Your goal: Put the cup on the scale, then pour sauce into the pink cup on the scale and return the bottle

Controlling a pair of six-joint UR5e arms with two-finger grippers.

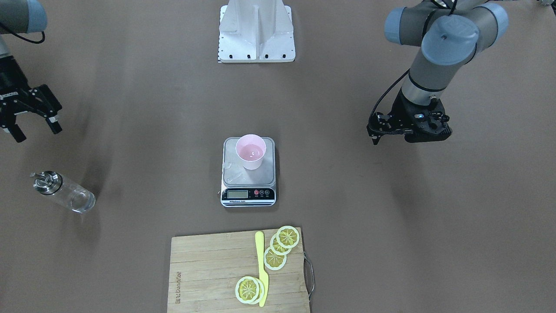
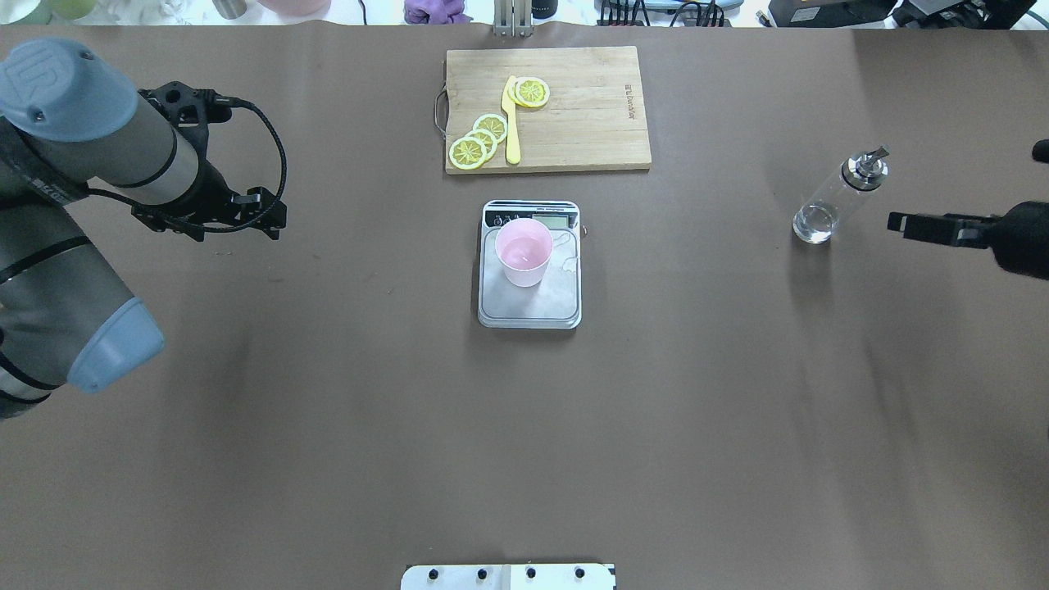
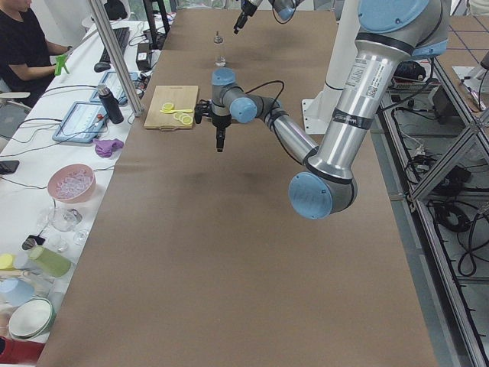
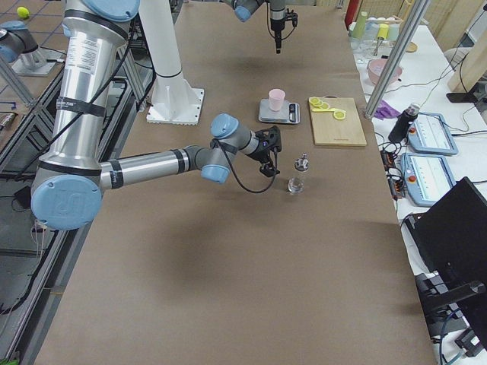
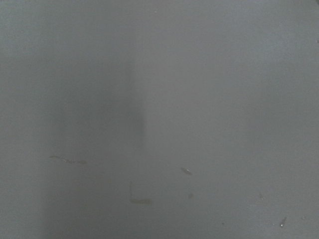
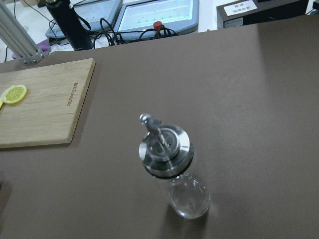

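Note:
The pale pink cup (image 1: 250, 151) stands upright on the steel platform of the scale (image 1: 234, 171), toward its back half; it also shows in the overhead view (image 2: 524, 250). The clear glass bottle (image 1: 65, 193) with its silver pourer cap stands upright on the table, far to the robot's right (image 2: 828, 205), and fills the right wrist view (image 6: 172, 164). My right gripper (image 1: 37, 130) is open and empty, hovering beside the bottle without touching it. My left gripper (image 1: 375, 140) is open and empty, above bare table far from the scale.
A wooden cutting board (image 1: 208, 269) with lemon slices (image 1: 278, 248) and a yellow knife (image 1: 260, 265) lies just beyond the scale on the operators' side. The white robot base (image 1: 256, 30) stands at the robot's edge. Wet marks show on the scale platform (image 2: 565, 262).

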